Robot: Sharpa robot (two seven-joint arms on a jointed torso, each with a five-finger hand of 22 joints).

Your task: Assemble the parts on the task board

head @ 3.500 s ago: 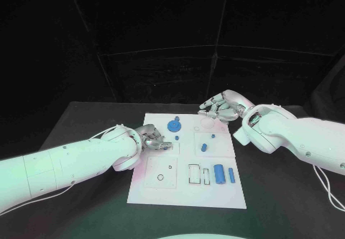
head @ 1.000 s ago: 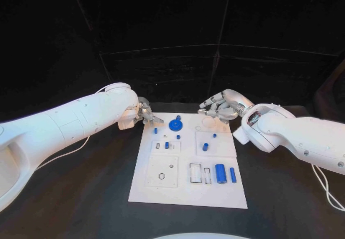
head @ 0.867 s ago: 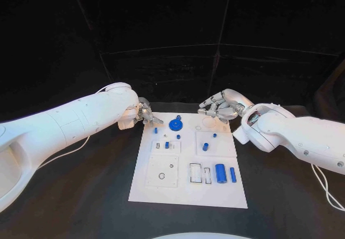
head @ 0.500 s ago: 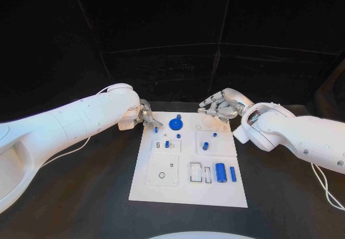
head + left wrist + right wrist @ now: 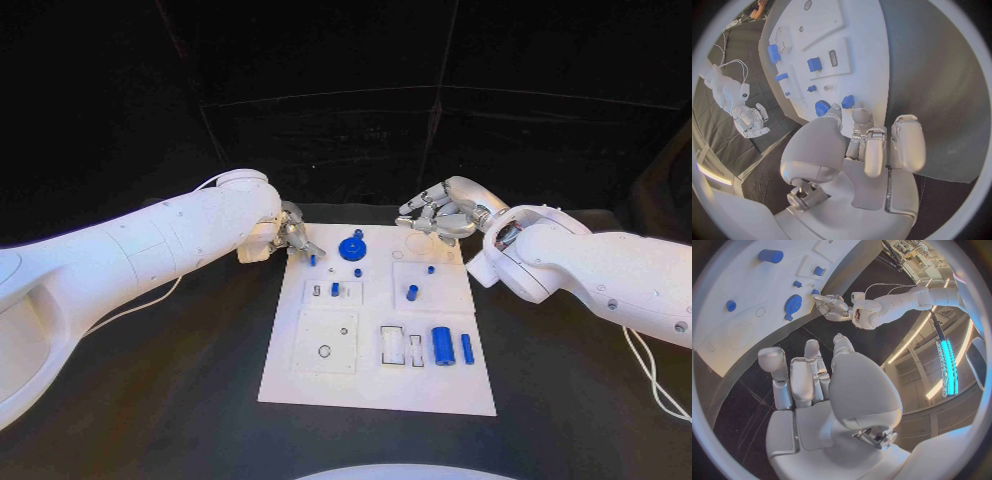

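Hovering above a small blue part (image 5: 313,259), left robot hand (image 5: 293,238) overhangs task board's (image 5: 378,392) edge.

White task board (image 5: 378,385) flat on black table (image 5: 173,380)

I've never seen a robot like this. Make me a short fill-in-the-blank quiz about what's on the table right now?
1. The small parts on the board are coloured ____.
2. The round gear lies at the board's ____ end from the robot.
3. The left hand is at the board's far ____ corner.
4. The table is coloured ____.

Missing words: blue; far; left; black
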